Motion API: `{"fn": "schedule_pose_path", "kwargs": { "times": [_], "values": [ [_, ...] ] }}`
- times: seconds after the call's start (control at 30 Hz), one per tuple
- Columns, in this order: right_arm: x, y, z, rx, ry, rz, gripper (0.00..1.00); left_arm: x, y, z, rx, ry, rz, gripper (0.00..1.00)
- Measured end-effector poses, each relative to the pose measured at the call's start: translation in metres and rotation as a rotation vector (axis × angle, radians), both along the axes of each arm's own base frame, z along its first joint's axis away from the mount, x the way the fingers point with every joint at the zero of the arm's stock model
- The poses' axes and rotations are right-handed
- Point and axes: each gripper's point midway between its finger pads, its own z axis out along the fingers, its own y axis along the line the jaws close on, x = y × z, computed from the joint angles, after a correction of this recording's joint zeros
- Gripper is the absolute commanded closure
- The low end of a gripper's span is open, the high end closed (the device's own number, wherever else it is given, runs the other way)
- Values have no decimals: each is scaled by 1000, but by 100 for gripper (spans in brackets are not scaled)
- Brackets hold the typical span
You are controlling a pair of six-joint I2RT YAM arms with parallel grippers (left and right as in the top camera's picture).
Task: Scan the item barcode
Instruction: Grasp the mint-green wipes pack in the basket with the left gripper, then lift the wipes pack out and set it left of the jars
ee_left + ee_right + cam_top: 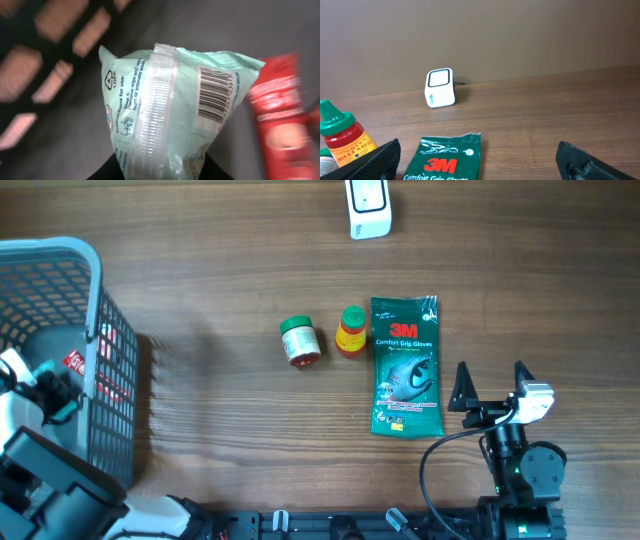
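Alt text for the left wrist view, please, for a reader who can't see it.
A pale green wipes packet fills the frame, pinched at its lower end between the dark fingers of the left gripper, its barcode facing the camera. A blurred red packet lies to the right, and basket mesh shows upper left.

Table open right of gloves pack (and before scanner); sauce bottle, jar crowd left.

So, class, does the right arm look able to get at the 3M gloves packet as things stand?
Probably yes. The right gripper stands open and empty just beside the gloves packet, with nothing lying between them to block it.
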Motion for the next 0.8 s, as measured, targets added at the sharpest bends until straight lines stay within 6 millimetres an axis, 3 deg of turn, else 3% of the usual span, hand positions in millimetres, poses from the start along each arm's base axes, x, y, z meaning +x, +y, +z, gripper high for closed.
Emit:
{"fn": "schedule_pose_path", "kwargs": {
  "times": [0.2,0.37,0.47,0.57,0.63,0.7,0.8],
  "values": [
    [0,0,0,0,0,0,0,38,-3,83,172,-149,-73,74],
    [0,0,0,0,0,0,0,51,-11,165,288,-348,-81,74],
    [0,0,0,0,0,0,0,56,-29,215,325,-507,-125,74],
    [0,0,0,0,0,0,0,59,-61,263,353,-655,-218,73],
    [0,0,0,0,0,0,0,64,-98,292,359,-745,-323,73],
    [0,0,0,0,0,0,0,71,-138,311,345,-812,-435,73],
    [0,0,0,0,0,0,0,84,-195,323,296,-876,-595,72]
  ]
}}
